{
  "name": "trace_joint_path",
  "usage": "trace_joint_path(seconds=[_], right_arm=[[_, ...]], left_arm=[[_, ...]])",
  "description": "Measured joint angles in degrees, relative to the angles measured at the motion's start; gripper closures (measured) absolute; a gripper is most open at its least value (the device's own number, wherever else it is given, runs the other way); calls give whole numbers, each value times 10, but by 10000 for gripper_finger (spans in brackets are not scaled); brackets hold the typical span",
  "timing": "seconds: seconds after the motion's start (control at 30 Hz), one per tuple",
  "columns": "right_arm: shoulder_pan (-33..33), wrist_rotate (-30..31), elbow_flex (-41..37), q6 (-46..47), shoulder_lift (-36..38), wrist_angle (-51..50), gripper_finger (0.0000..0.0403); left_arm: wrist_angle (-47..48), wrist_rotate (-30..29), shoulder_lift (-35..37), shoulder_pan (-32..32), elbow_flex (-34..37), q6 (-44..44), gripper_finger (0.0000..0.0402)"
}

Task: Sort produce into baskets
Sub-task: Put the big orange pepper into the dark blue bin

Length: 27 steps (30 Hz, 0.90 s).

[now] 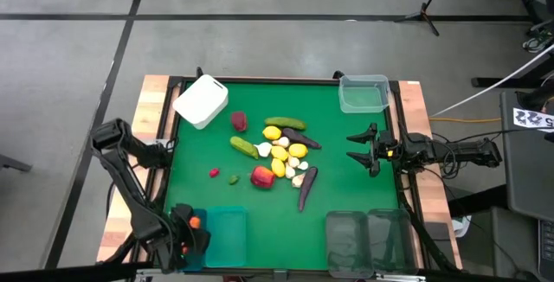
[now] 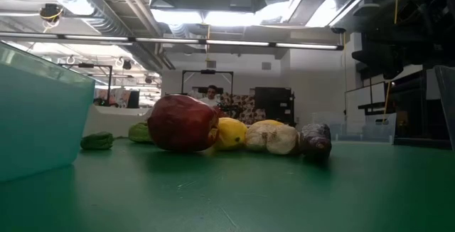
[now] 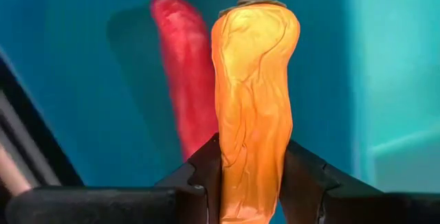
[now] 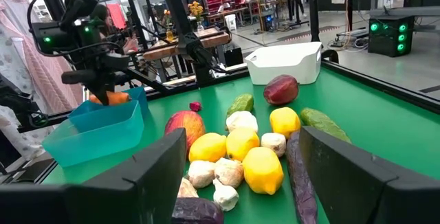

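my left gripper [image 3: 251, 183] is clamped on a wrinkled orange pepper [image 3: 253, 107], hanging over the teal-blue plastic bin [image 1: 192, 246] beside a red pepper [image 3: 184, 73] already inside. i'd lower it, then release so it doesn't bounce out. my right gripper [image 1: 359, 149] waits spread wide near the produce pile [image 1: 281, 152].

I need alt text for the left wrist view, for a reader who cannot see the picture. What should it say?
The left claw grips an orange pepper between its two dark fingers, holding it over a teal bin. A red pepper lies in the bin behind it.
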State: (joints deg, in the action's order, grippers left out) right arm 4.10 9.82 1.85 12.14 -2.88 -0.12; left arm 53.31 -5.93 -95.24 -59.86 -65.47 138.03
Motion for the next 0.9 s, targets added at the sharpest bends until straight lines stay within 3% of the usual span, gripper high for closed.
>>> trace_joint_path(seconds=[0.37, 0.9], right_arm=[[0, 0, 0, 0, 0, 0, 123], [0, 0, 0, 0, 0, 0, 123]], left_arm=[[1, 0, -10, 0, 0, -22, 298], [1, -18, -9, -2, 3, -137, 297]])
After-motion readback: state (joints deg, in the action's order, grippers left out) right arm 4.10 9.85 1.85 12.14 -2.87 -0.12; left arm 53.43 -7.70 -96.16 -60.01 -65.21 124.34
